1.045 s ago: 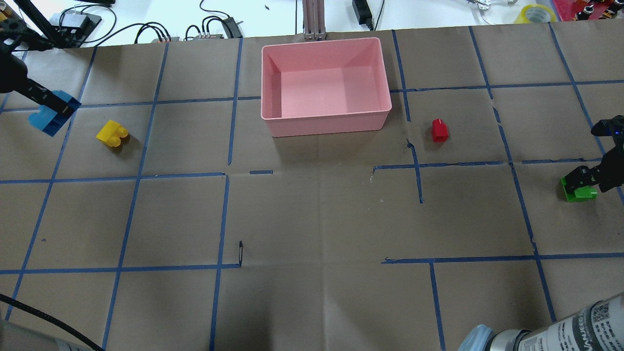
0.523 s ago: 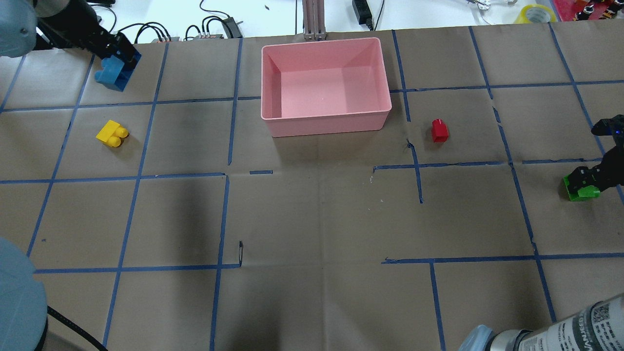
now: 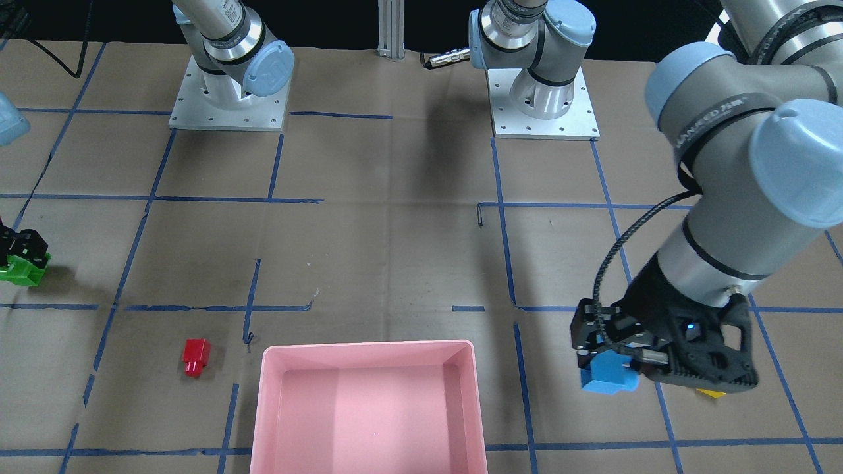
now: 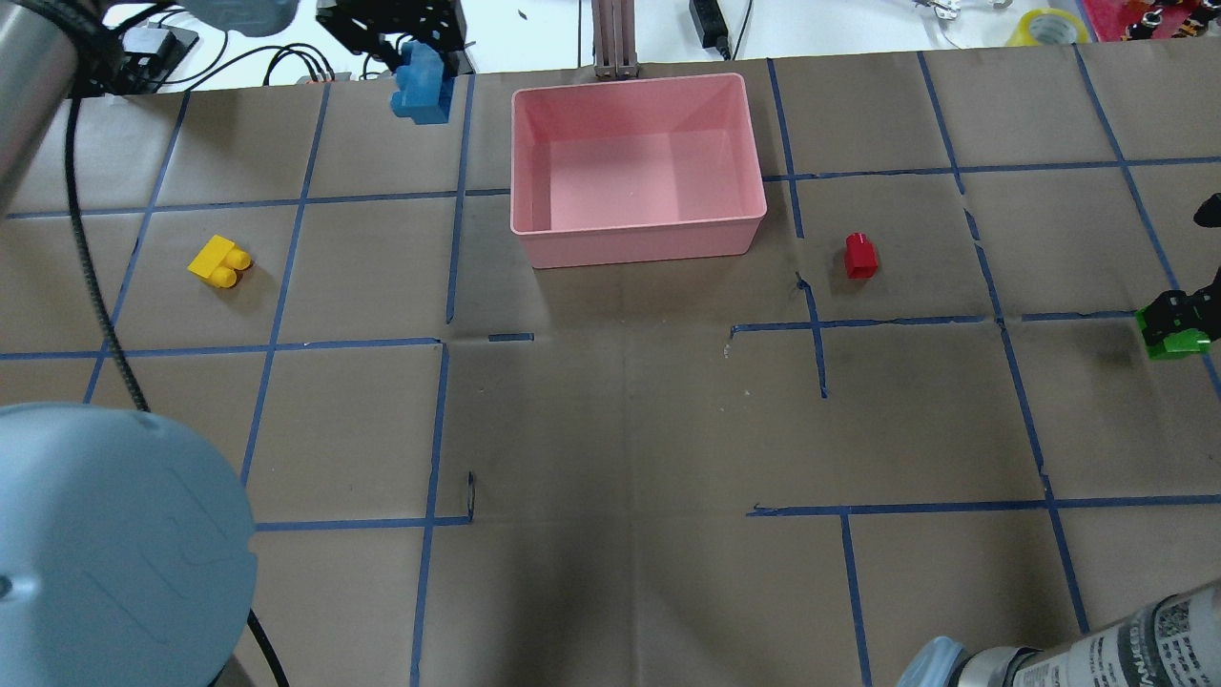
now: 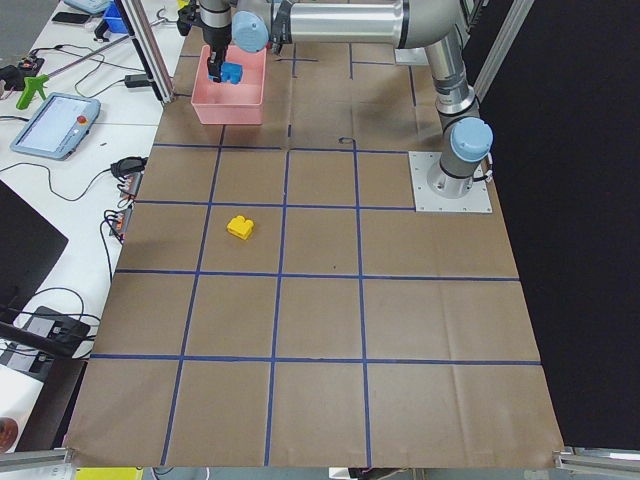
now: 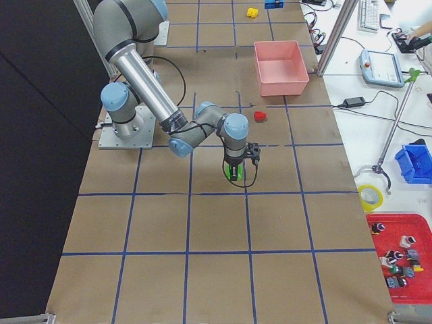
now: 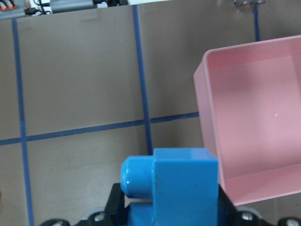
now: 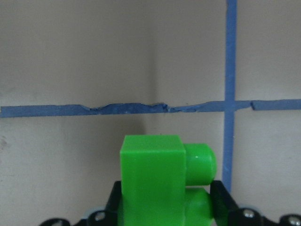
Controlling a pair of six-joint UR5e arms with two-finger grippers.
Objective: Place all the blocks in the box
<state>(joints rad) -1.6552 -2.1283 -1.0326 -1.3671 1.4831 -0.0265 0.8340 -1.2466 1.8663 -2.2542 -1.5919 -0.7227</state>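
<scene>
Tools are each gripping 1 brick, seen from overhead: left tool, blue brick at 10 o'clock of box; right tool, green brick at 4 o'clock.

Pink box: open on top; your way in is from above.
Red brick: near its right wall.
</scene>
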